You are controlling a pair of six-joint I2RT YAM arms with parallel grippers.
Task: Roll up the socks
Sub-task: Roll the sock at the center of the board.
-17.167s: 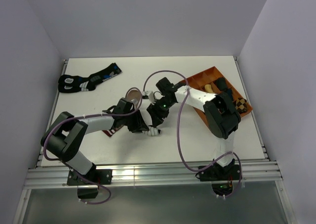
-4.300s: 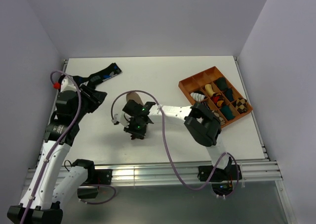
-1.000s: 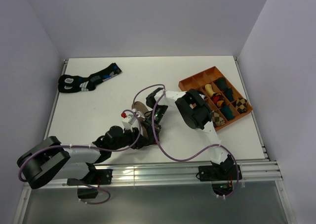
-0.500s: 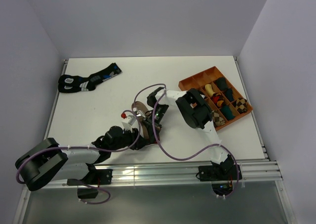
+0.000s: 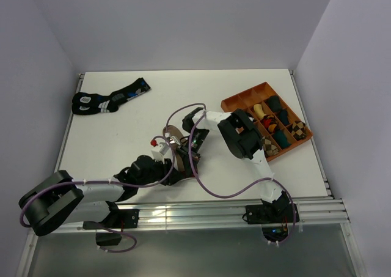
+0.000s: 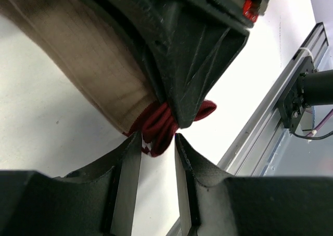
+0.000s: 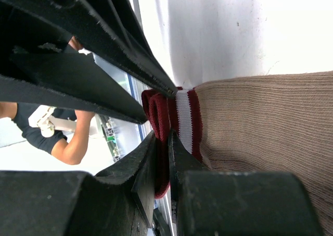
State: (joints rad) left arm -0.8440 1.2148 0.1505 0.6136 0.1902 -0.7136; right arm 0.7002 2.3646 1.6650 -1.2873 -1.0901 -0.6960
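Two grippers crowd one spot near the middle of the table (image 5: 122, 136), close to the near rail (image 5: 201, 211). You have bare table toward the far wall and to the left, as far as the black socks (image 5: 98, 101) in the far-left corner. The orange tray (image 5: 244, 93) sits at the right edge, well apart. Your right gripper (image 7: 162, 142) is clamped on the folded maroon cuff (image 7: 182, 116) of the tan sock (image 7: 260, 121), its arm bent over and reaching left. Your left gripper (image 6: 156, 145) has its jaws apart, straddling the cuff's tip. That arm lies low along the near edge, elbow out left.
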